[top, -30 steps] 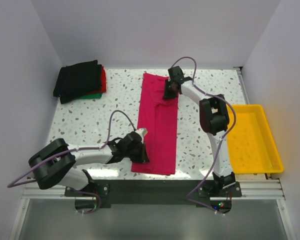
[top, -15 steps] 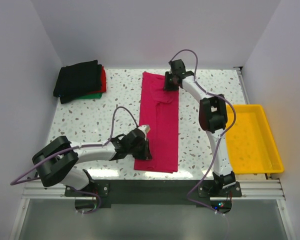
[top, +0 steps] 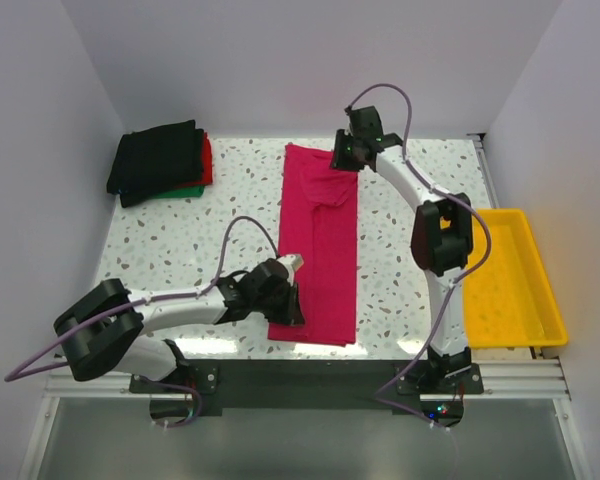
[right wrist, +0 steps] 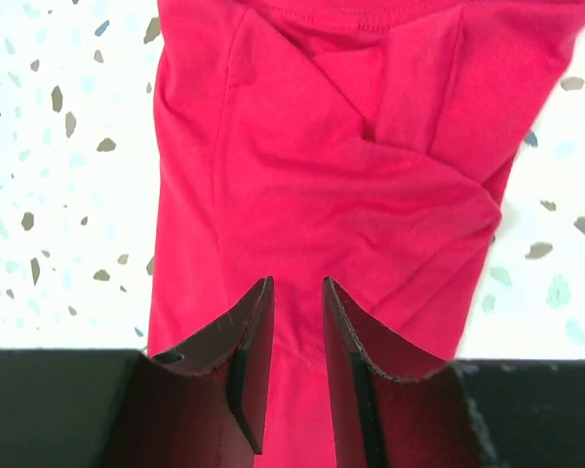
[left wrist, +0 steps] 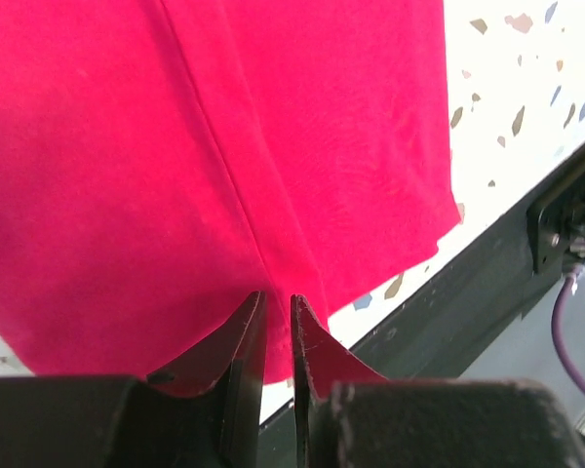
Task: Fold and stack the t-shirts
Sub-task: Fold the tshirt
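Though creased, narrow magenta t-shirt (top: 317,250).

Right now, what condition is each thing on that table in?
pink t-shirt: folded into a long strip, lying flat.
stack of shirts: folded, black on top, red and green beneath.
yellow tray: empty.
left tool: almost closed at the pink t-shirt's near edge; grip on cloth unclear.
right tool: slightly open above its far end, holding nothing.
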Tool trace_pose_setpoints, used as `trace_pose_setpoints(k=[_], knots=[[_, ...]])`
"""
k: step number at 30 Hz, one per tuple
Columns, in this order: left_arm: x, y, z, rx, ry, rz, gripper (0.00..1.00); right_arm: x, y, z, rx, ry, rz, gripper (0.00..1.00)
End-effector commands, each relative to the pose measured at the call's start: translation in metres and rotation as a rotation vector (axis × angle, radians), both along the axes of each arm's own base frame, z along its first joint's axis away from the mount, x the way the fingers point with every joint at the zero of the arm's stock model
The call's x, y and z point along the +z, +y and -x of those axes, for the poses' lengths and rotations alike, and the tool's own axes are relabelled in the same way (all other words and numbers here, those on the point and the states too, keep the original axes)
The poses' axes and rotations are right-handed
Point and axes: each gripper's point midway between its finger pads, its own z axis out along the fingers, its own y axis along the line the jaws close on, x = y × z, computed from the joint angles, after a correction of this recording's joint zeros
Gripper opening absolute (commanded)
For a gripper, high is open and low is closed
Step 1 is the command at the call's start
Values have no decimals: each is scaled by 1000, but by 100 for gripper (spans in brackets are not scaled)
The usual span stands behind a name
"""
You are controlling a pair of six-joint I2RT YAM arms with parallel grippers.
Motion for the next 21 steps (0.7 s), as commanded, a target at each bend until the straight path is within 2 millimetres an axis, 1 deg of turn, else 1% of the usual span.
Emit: trace_pose_setpoints(k=[1, 2, 3, 6, 7, 8, 9, 10, 11, 12, 13, 14, 15, 16, 17, 18, 19, 20, 21], knots=[[11, -10, 12, -76, -15, 66, 20, 37, -5, 13, -14, -43, -31, 30], [10, -10, 13, -78, -10, 65, 20, 39, -6, 17, -16, -43, -33, 30], [13, -15, 13, -89, -23, 91, 20, 40, -9, 25, -23, -40, -40, 30], [13, -19, 20, -119, -22, 115, 20, 43, -12, 36, -35, -48, -51, 30], [12, -19, 23, -130, -18, 118, 20, 43, -15, 45, -37, -41, -49, 30], [13, -21, 23, -136, -22, 127, 20, 43, -16, 50, -38, -37, -50, 30], [13, -23, 25, -145, -24, 134, 20, 34, -18, 58, -41, -16, -44, 30], [12, -23, 26, -152, -21, 134, 20, 32, -18, 63, -40, -12, -45, 30], [12, -24, 26, -154, -23, 135, 20, 39, -19, 69, -41, -24, -51, 30], [11, -24, 27, -158, -22, 132, 20, 28, -21, 79, -42, 2, -47, 30], [5, -22, 28, -157, -13, 117, 20, 24, -21, 85, -44, 14, -46, 30], [2, -21, 29, -157, -8, 112, 20, 30, -23, 92, -48, 4, -53, 30], [-1, -21, 31, -162, 0, 110, 20, 15, -26, 103, -55, 41, -50, 29], [-9, -18, 34, -160, 18, 95, 19, 13, -26, 111, -53, 50, -54, 29], [-10, -19, 34, -160, 20, 98, 19, 16, -26, 119, -51, 48, -63, 29], [-15, -17, 35, -158, 27, 89, 19, 3, -30, 133, -55, 84, -55, 29], [-19, -15, 37, -156, 40, 80, 19, -2, -30, 142, -59, 98, -50, 29], [-19, -16, 37, -158, 39, 85, 18, -6, -29, 152, -56, 111, -51, 29], [-19, -15, 38, -160, 42, 85, 18, 3, -28, 160, -55, 90, -77, 29]])
